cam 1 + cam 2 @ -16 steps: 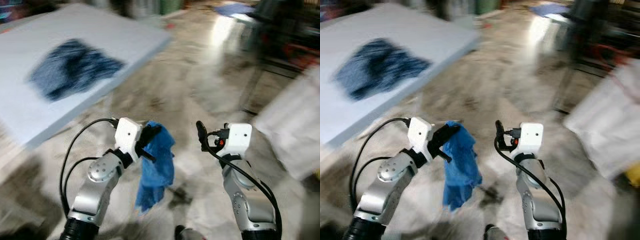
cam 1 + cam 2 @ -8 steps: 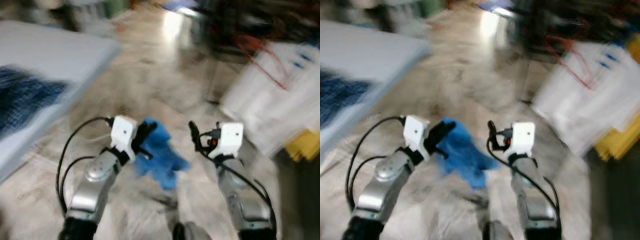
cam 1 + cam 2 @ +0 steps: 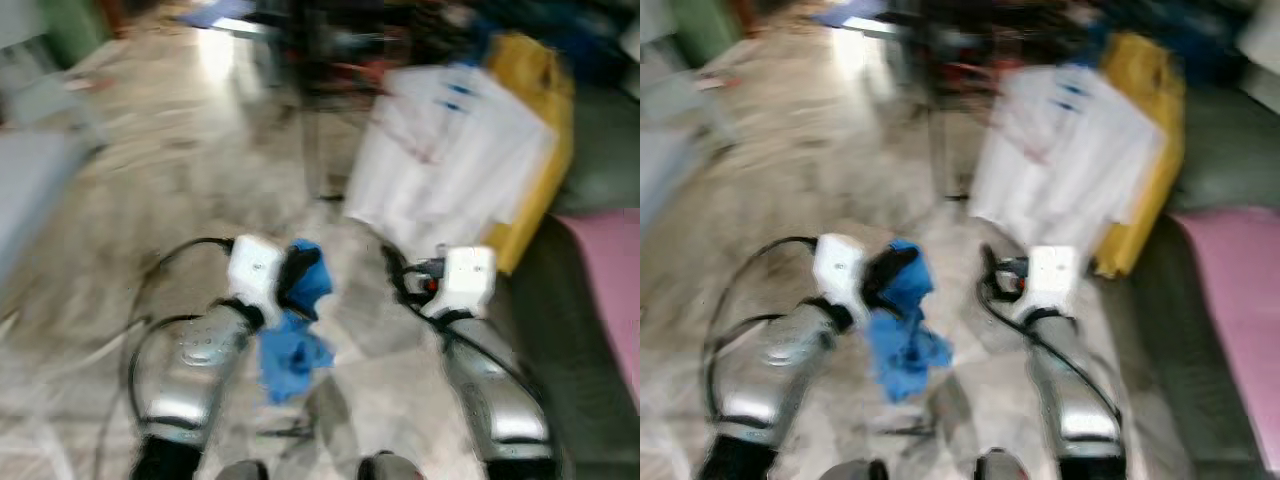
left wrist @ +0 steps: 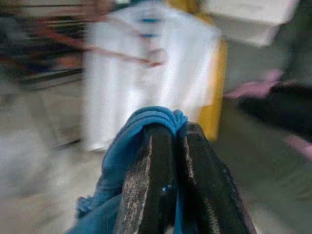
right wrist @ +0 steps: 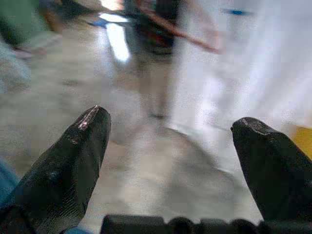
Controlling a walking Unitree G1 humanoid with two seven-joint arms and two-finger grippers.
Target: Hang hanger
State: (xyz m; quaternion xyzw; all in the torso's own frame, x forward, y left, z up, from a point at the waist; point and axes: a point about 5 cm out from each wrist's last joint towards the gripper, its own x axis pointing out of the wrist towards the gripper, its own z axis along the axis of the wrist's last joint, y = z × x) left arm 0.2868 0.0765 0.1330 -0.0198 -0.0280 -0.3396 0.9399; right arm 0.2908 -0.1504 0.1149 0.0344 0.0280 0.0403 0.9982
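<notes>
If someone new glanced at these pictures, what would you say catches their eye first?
Most striking is the bright blue cloth, pinched in the left gripper and dangling over the pale floor in front of the robot. Ahead and a little to the right hangs a large white garment with something yellow behind it, all blurred. The right gripper is held out open with nothing between its fingers.

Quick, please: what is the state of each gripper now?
Left gripper: closed, holding a blue cloth.
Right gripper: open, holding nothing.
</notes>
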